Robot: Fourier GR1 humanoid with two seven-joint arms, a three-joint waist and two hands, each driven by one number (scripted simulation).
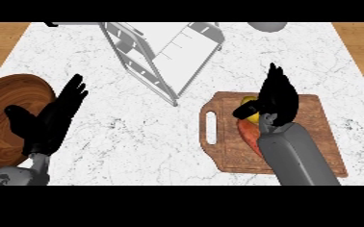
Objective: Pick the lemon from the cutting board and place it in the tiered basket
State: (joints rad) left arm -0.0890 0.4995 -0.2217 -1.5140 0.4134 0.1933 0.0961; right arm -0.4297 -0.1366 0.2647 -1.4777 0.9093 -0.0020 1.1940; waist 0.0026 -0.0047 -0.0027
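A wooden cutting board with a handle slot lies at the right of the marble counter. My right hand hangs over its middle, fingers pointing away and thumb curled to the left. A sliver of the yellow lemon peeks out at the hand's left edge; the hand hides most of it. Whether the fingers close round it cannot be seen. An orange-red item lies on the board under my wrist. The grey wire tiered basket stands at the back centre. My left hand rests open at the lower left.
A round dark wooden board sits at the left edge, partly beneath my left hand. A grey rounded object shows at the back right. White marble stretches between the two boards.
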